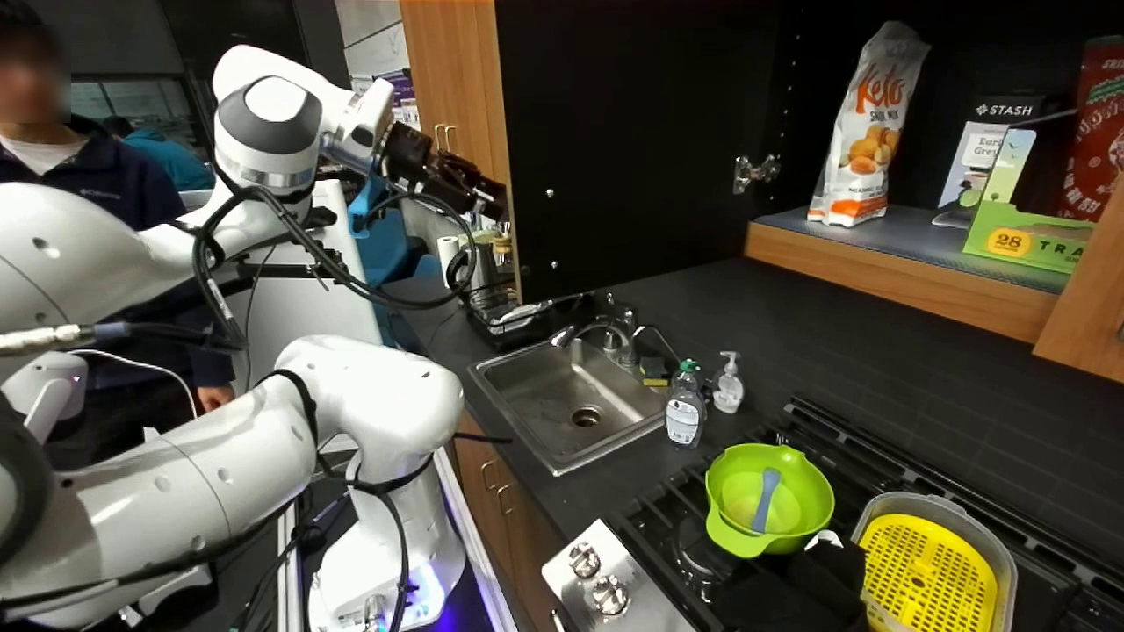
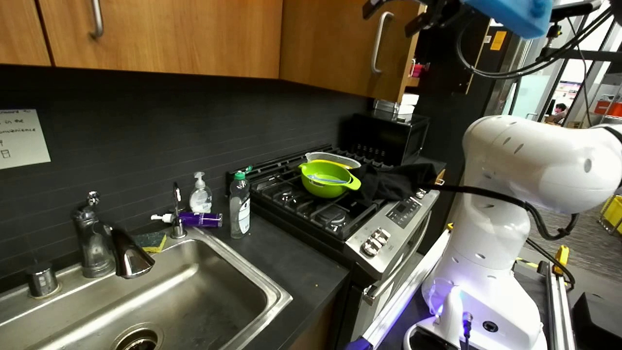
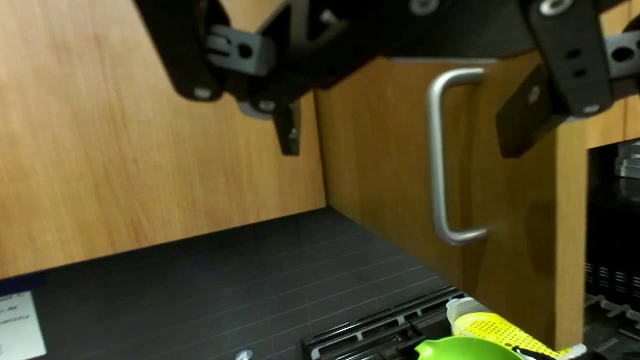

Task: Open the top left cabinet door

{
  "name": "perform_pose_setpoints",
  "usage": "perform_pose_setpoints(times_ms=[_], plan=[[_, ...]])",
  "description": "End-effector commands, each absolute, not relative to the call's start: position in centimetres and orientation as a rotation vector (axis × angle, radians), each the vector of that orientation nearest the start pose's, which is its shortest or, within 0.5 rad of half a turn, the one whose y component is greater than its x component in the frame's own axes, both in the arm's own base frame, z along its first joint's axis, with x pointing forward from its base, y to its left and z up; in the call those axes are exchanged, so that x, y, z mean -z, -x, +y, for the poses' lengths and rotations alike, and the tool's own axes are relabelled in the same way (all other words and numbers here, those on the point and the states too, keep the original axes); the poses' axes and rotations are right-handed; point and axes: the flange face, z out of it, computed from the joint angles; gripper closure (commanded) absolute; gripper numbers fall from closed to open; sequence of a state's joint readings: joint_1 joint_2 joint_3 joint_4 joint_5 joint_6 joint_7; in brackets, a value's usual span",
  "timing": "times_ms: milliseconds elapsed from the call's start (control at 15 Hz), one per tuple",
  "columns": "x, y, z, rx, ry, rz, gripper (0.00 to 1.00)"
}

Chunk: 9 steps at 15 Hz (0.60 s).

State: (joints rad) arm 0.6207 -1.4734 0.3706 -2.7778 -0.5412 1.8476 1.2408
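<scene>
The top left cabinet door stands swung open. Its brown wood-grain outer face shows in the wrist view point(image 3: 390, 165) and in an exterior view point(image 2: 330, 48); its black inner side shows in an exterior view point(image 1: 641, 149). Its silver bar handle point(image 3: 436, 160) stands upright near the free edge, also seen in an exterior view point(image 2: 376, 43). My gripper point(image 3: 407, 137) is open, fingers wide apart, on the outer-face side of the door. The handle appears between the fingers in the wrist view; I see no grip on it. The gripper is also in both exterior views point(image 1: 487, 200) point(image 2: 392, 18).
Food packages, including a snack bag point(image 1: 869, 132), stand on the cabinet shelf point(image 1: 904, 281). Below are a sink point(image 1: 571, 395), a faucet point(image 2: 97, 243), a dish soap bottle point(image 2: 239, 206) and a stove with a green bowl point(image 2: 325, 180). A person point(image 1: 97, 202) stands behind the arm.
</scene>
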Motion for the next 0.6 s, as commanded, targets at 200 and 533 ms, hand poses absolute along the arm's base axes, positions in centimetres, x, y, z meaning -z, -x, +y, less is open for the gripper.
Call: perform_pose_setpoints(times_ms=[200, 533], plan=[[-57.9, -8.0, 11.1, 1.645, 2.595, 1.030, 0.00], [-56.8, -6.9, 8.2, 1.621, 2.528, 1.294, 0.00]])
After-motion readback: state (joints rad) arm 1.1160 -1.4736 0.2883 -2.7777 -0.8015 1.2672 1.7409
